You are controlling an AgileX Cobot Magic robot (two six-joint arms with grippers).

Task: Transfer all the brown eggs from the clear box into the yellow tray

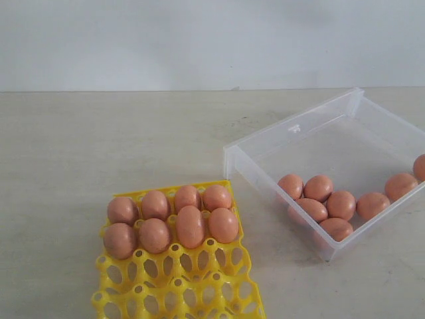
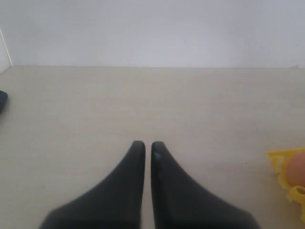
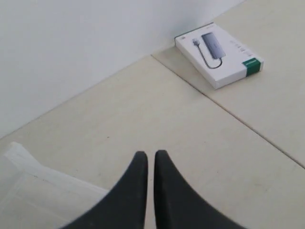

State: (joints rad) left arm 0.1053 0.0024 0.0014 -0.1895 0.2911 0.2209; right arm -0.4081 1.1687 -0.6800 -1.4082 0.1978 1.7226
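Note:
Several brown eggs (image 1: 191, 226) fill the two far rows of the yellow tray (image 1: 192, 292) at the front left of the exterior view. Several more brown eggs (image 1: 341, 205) lie along the near wall of the clear box (image 1: 292, 136) at the right. Neither arm shows in the exterior view. My left gripper (image 2: 148, 146) is shut and empty above bare table; a corner of the yellow tray (image 2: 276, 160) with one egg (image 2: 298, 168) shows at that view's edge. My right gripper (image 3: 150, 155) is shut and empty, with a corner of the clear box (image 3: 28, 183) beside it.
A white retail carton (image 3: 218, 55) with a green end lies on the table near the wall. A dark object (image 2: 2, 100) sits at the edge of the left wrist view. A white wall (image 1: 212, 40) stands behind the table.

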